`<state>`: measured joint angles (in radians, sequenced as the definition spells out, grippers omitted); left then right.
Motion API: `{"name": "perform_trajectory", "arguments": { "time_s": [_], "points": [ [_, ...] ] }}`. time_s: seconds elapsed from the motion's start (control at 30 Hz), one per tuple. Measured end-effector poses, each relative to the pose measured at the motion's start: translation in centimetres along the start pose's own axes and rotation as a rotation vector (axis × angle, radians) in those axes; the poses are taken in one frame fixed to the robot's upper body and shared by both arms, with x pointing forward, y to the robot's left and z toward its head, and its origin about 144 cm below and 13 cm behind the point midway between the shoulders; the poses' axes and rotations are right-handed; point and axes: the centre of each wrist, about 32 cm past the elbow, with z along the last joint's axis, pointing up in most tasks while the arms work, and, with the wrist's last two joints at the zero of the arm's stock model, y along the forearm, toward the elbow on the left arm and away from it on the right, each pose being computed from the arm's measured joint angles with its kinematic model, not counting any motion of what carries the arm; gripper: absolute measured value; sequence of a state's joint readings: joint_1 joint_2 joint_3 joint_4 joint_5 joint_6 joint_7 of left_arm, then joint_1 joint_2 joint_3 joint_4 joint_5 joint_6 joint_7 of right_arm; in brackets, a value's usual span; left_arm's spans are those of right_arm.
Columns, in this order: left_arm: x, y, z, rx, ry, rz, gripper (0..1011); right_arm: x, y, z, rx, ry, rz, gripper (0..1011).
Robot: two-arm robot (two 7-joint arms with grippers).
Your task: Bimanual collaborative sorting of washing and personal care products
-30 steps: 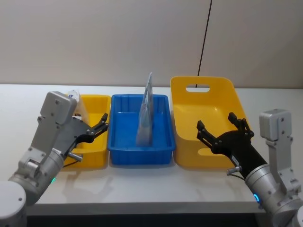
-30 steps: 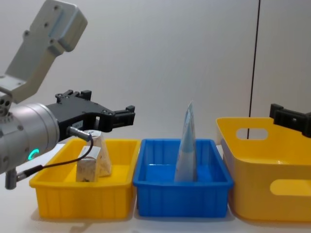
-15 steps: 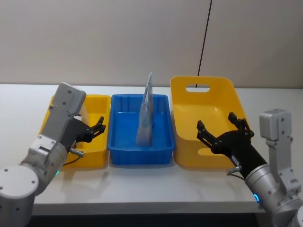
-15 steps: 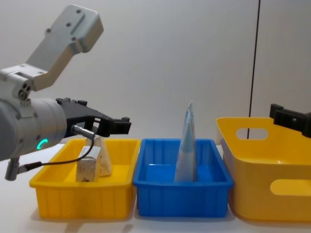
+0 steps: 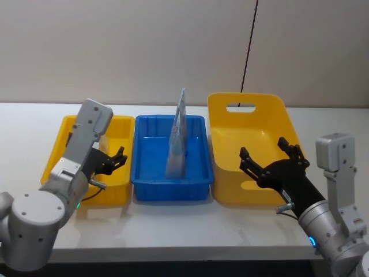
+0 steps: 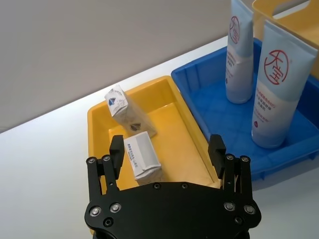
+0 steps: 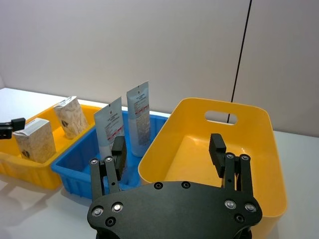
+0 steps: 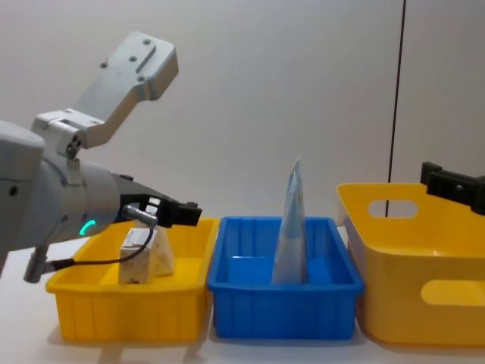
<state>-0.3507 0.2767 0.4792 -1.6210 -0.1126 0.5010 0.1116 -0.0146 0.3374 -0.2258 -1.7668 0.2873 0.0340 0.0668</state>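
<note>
**Left gripper over the small yellow bin, pick in preparation.** My left gripper hovers above the small yellow bin, jaws spread wide and gripping nothing. Framed between them, the wrapped packet lies on the bin floor. The speckled pack leans just beyond it, toward 12 o'clock from the robot, and I cannot tell whether the two touch. The red-marked tube and the second tube stand upright in the blue bin, at the small bin's 3 o'clock. My right gripper hangs over the near rim of the large yellow bin, fingers wide apart and empty.

I judge the step in hand to be a grasp of the wrapped packet. To do it well I would centre the jaws across its narrow faces, descend straight, and close only once both fingers are below its top edge — without nudging the speckled pack.

Room is tight at 3 o'clock, where the bin walls meet and the tubes rise above them. The bare table at 6 and 9 o'clock gives the freer exit.
</note>
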Motion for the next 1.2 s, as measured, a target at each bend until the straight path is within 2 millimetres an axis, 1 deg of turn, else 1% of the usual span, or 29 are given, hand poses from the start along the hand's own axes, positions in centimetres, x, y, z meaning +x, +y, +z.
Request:
{"name": "perform_trajectory", "arguments": {
  "time_s": [0.27, 0.57, 1.2],
  "points": [
    [-0.5, -1.0, 0.0, 0.039, 0.005, 0.017, 1001, 0.0, 0.0, 0.0, 0.000, 0.000, 0.000, 1002],
    [-1.0, -2.2, -0.4, 0.081, 0.016, 0.037, 1001, 0.0, 0.0, 0.0, 0.000, 0.000, 0.000, 1002],
    [-1.8, -3.2, -1.3, 0.122, 0.033, 0.067, 1001, 0.0, 0.0, 0.0, 0.000, 0.000, 0.000, 1002]
  ]
}}
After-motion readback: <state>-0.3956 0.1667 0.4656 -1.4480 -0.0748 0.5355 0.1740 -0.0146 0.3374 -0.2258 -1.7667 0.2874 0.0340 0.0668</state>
